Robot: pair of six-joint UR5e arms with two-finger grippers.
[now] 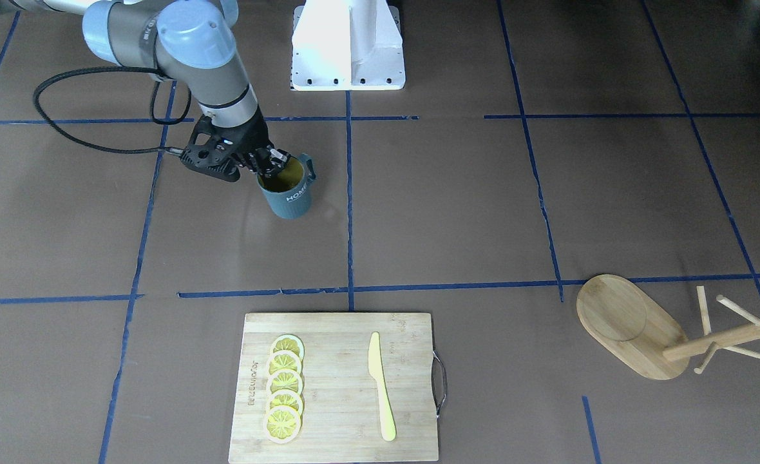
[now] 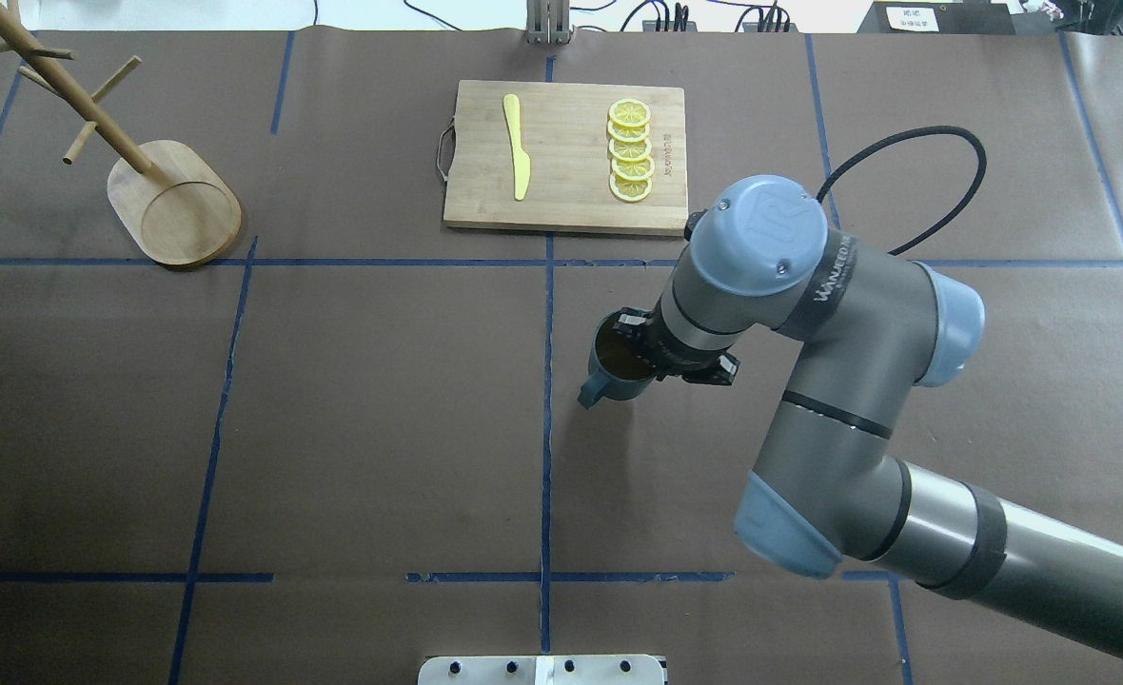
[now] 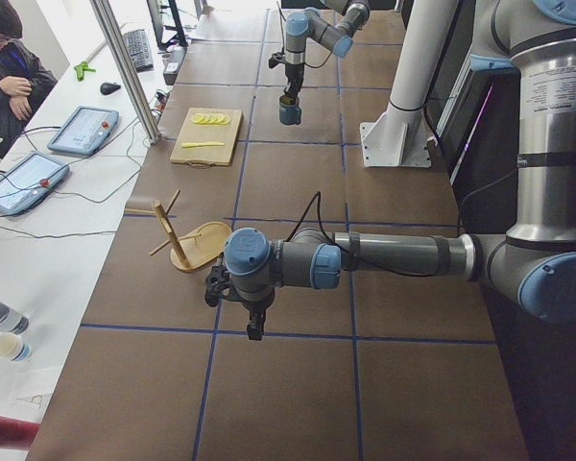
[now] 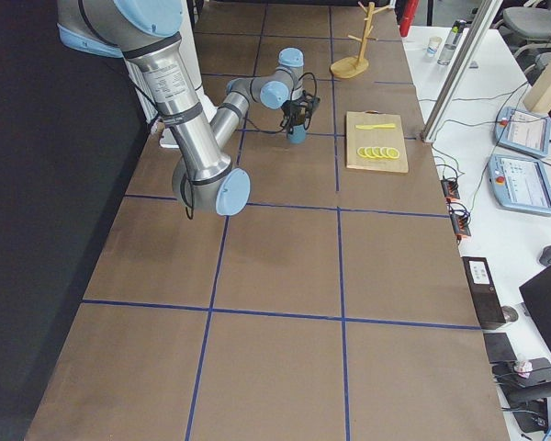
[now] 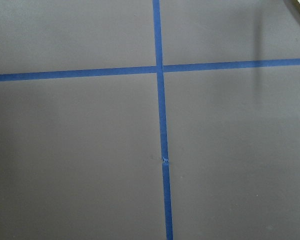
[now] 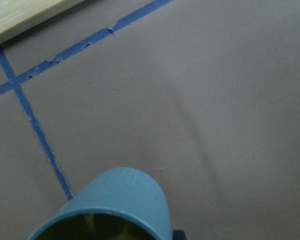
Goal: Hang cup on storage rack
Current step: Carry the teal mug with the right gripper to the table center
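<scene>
The dark teal cup (image 1: pixel 290 196) with a yellow inside stands mouth up, slightly tilted, left of the table's middle tape line; its handle points toward that line. My right gripper (image 1: pixel 275 161) comes down on its rim and is shut on the wall, one finger inside the cup. The cup also shows in the overhead view (image 2: pixel 609 376) and the right wrist view (image 6: pixel 125 195). The bamboo storage rack (image 1: pixel 631 328) stands far off at the table's corner (image 2: pixel 176 205). My left gripper (image 3: pixel 255 328) hangs over bare table near the rack; I cannot tell whether it is open.
A bamboo cutting board (image 1: pixel 341 386) with several lemon slices (image 1: pixel 283 386) and a yellow knife (image 1: pixel 380 386) lies at the far edge from the robot. The white robot base (image 1: pixel 348 45) stands behind the cup. An operator (image 3: pixel 10 58) sits beside the table.
</scene>
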